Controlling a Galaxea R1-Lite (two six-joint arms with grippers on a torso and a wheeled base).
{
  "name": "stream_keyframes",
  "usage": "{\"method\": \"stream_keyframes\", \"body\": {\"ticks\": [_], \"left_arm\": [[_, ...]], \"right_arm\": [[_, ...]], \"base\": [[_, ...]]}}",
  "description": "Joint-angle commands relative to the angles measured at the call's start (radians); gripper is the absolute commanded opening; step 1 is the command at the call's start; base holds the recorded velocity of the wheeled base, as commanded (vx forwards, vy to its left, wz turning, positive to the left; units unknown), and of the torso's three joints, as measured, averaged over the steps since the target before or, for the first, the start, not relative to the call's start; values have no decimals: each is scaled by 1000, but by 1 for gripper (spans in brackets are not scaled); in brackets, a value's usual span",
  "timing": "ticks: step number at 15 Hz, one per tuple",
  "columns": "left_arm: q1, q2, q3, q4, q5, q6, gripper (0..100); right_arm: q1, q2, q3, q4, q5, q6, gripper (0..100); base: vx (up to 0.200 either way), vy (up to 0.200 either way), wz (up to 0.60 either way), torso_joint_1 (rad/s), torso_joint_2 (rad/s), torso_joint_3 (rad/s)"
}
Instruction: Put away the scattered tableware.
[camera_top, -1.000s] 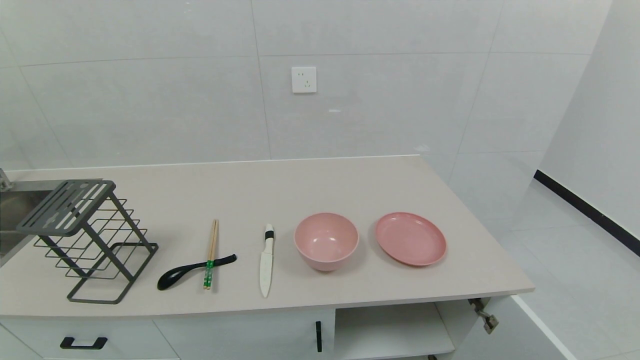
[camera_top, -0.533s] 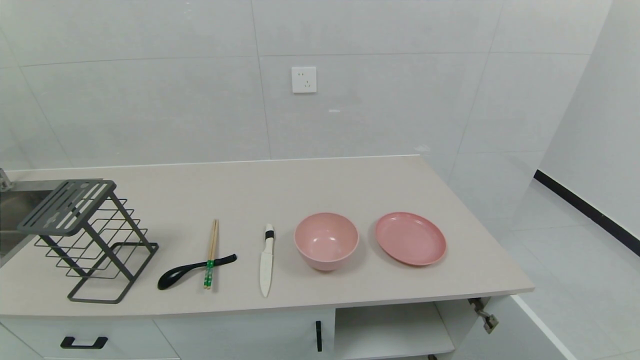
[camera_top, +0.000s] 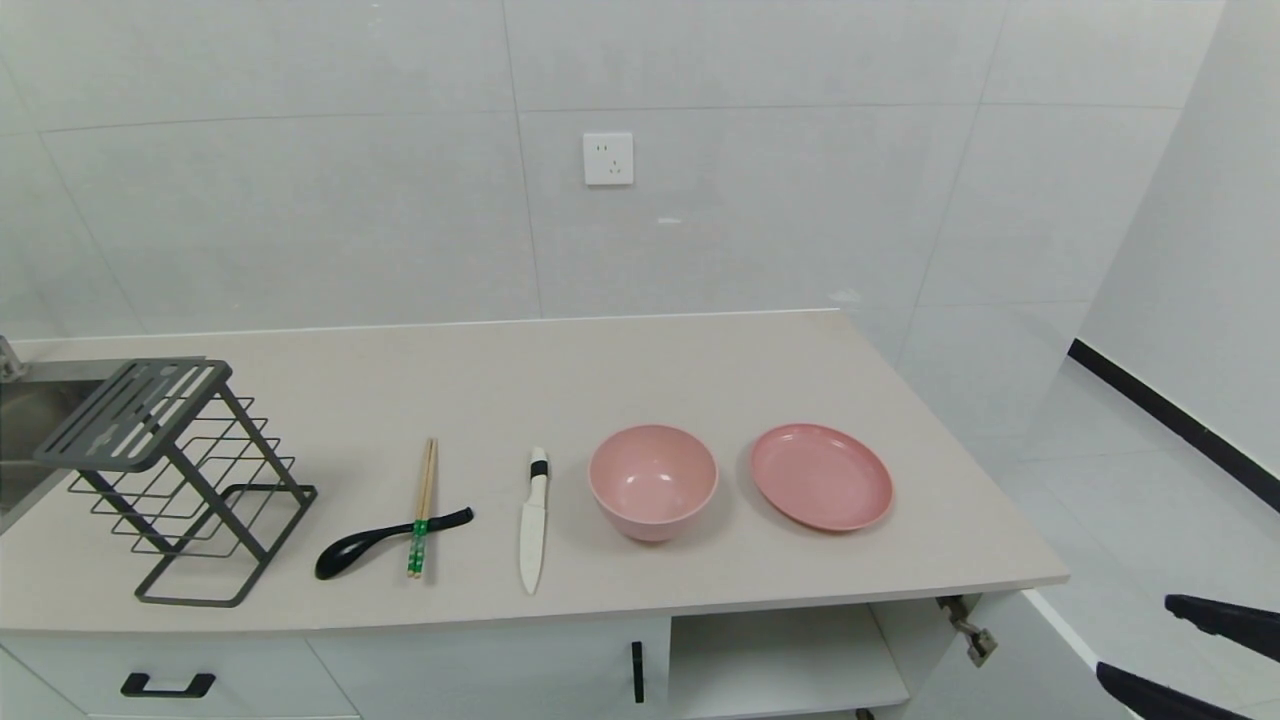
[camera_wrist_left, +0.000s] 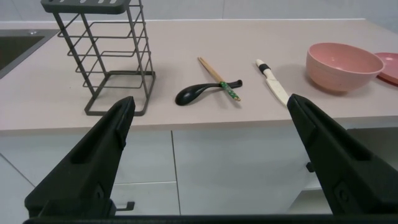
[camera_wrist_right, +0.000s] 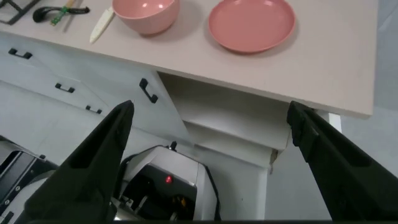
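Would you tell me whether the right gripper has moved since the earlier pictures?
Yes. The right gripper has come up into the head view at lower right, low and to the right of the countertop edge.

left tool (camera_wrist_left: 209, 101) spread wide, right tool (camera_top: 1136, 634) spread wide

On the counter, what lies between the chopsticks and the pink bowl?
A white knife lies there, touching neither chopsticks nor pink bowl, as the head view shows.
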Motion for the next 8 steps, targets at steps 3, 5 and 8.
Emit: {"method": "stream_keyframes", "body": {"ticks": [3,5,8], "left_arm": [[0,1,0,0,0,0,100],[0,1,0,0,0,0,100],[0,1,0,0,0,0,100]], "right_arm": [[7,244,-6,-122,1,-18,100],[7,272,-6,-149,1,-18,100],[8,384,-11,-240,-3,-44,100]], "base": [[0,0,0,0,0,0],[0,0,0,0,0,0],[0,0,0,0,0,0]]}}
